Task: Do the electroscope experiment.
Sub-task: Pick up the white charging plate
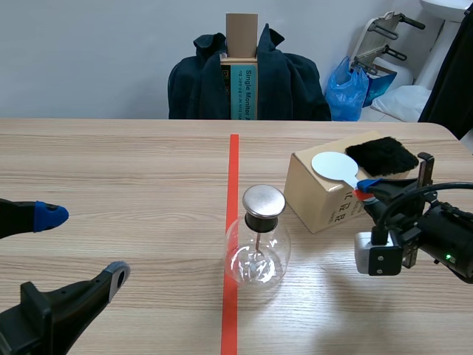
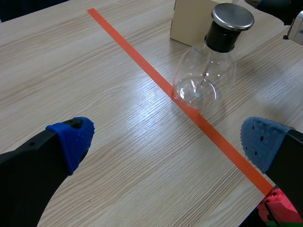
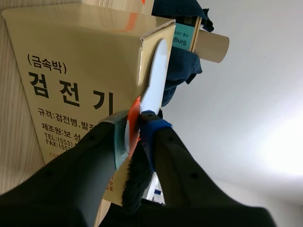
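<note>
Clamping right gripper (image 3: 135, 130): fingers are pressing shut on the red handle (image 1: 360, 192) of the white paddle (image 1: 334, 166), to the right of the electroscope (image 1: 257, 248).
Electroscope: clear glass flask with a black neck and a round metal cap (image 1: 264, 200), standing upright on the orange-red tape line (image 1: 233, 170).
White paddle: round blade is held up beside the cardboard box (image 1: 318, 196), behind and right of the electroscope.
Cardboard box: sitting near the electroscope's right side, not touching it, with Korean print on its side.
Black fur (image 1: 382, 155): lying on the box top, farther right of the electroscope than the paddle blade.
Left gripper (image 2: 169, 141): fingers are standing wide apart, holding nothing, hovering well left of the electroscope and nearer the robot.
Dark jacket (image 1: 295, 81): hanging far behind the electroscope.
</note>
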